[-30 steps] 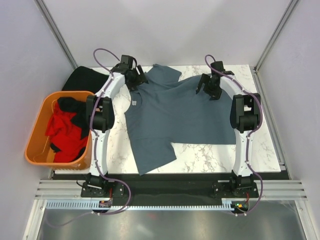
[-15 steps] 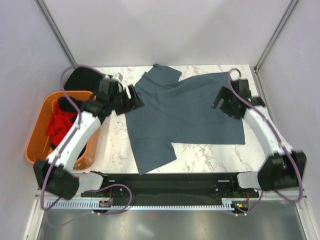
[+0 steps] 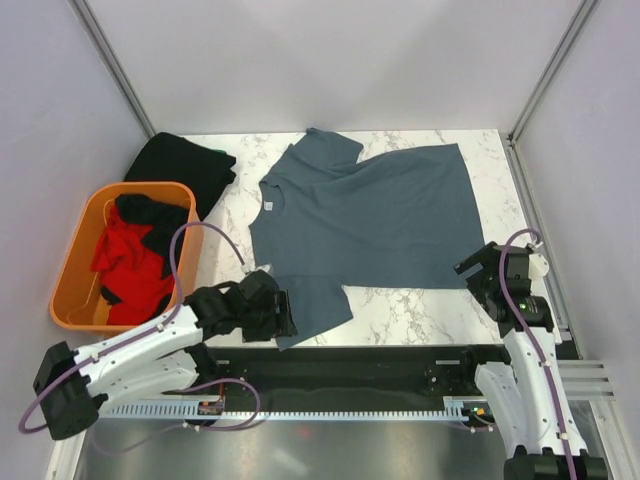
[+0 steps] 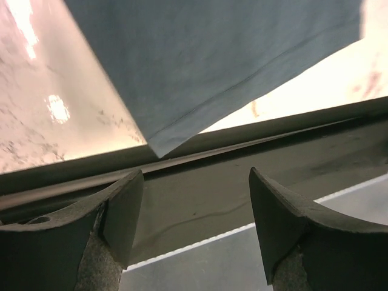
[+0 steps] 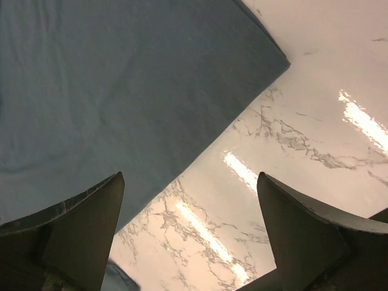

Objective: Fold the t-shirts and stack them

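Sleeve of blue-grey t-shirt (image 4: 212,54) lies just beyond open left hand (image 4: 195,182).

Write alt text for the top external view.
A blue-grey cloth t-shirt lies spread on a marble table. The left end effector sits at its near sleeve and the right end effector at its near hem corner, both open. An orange plastic basket of red and black clothes stands left.

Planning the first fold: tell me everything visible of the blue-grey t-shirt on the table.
The blue-grey t-shirt is soft plain cloth, spread mostly flat on the marble table. Its neck, with a white label, points left, hem right; the near sleeve's corner overhangs the table edge. The left gripper and right gripper, both open, sit by its near corners without touching it.
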`<state>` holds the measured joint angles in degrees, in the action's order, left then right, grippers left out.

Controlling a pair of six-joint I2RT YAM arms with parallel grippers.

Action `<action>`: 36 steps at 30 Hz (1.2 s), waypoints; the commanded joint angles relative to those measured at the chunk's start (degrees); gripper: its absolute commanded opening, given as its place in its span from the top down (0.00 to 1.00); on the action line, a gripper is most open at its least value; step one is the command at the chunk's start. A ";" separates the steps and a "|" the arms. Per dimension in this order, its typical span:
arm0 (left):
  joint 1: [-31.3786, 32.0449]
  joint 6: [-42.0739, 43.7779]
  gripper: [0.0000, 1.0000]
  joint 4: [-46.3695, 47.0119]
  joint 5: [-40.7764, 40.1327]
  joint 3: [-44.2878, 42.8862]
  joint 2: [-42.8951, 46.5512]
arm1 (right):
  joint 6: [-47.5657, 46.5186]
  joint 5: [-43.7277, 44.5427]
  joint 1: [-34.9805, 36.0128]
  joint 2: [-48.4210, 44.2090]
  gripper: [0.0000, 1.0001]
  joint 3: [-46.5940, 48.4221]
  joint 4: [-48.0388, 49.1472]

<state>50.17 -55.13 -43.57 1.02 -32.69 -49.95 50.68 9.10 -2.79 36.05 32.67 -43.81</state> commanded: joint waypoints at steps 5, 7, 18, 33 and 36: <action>7.31 -13.24 0.24 5.51 -6.29 5.26 -4.01 | 2.24 2.92 -0.11 6.40 0.02 0.12 -0.22; 8.01 -13.68 0.25 7.18 -6.55 5.79 -5.06 | 2.06 4.16 -0.11 5.96 0.02 -0.23 -0.13; 8.01 -15.53 0.41 13.07 -11.74 8.69 -7.78 | -0.05 7.68 -0.29 10.35 0.02 -1.02 5.57; 7.92 -15.62 0.98 21.42 -15.87 12.91 -5.77 | -6.45 -0.29 -17.13 18.61 0.02 -4.89 16.03; 7.84 -15.53 0.98 22.12 -16.05 13.44 -5.24 | -8.83 -5.39 -22.60 21.94 0.02 -5.68 19.72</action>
<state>58.63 -69.19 -29.32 -5.34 -20.88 -54.87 45.39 9.13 -21.61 55.79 27.62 -29.78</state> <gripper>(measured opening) 0.034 0.982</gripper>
